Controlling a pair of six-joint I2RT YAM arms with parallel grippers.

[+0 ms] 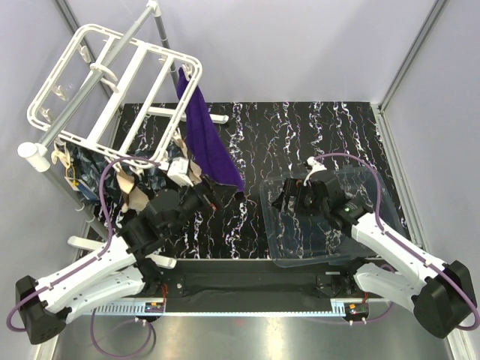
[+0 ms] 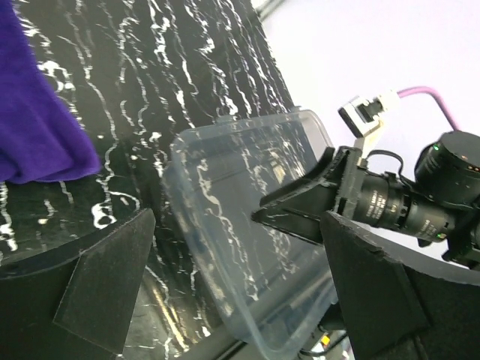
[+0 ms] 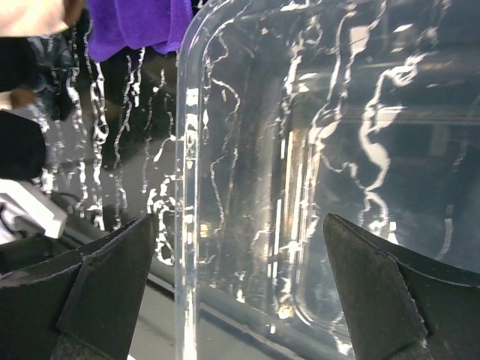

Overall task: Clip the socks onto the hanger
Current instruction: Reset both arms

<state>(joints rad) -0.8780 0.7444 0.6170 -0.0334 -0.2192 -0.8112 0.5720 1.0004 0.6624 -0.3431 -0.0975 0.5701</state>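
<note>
The white hanger [image 1: 112, 82] hangs tilted at the back left. Beige socks [image 1: 138, 196] dangle from clips under its near edge. A purple cloth [image 1: 207, 142] hangs from its right corner and also shows in the left wrist view [image 2: 37, 127]. My left gripper [image 1: 207, 196] is open and empty, just below and to the right of the hanging socks; its wrist view shows the jaws wide apart [image 2: 238, 225]. My right gripper [image 1: 289, 196] is open and empty over the left part of a clear plastic bin [image 1: 330, 225], with nothing between its fingers [image 3: 240, 221]. No black sock shows.
The grey metal pole [image 1: 112, 64] crosses the hanger on a stand at the left. The clear bin [image 3: 300, 150] looks empty and sits on the black marbled mat [image 1: 255, 142]. Grey walls close in both sides, and a metal edge runs along the front.
</note>
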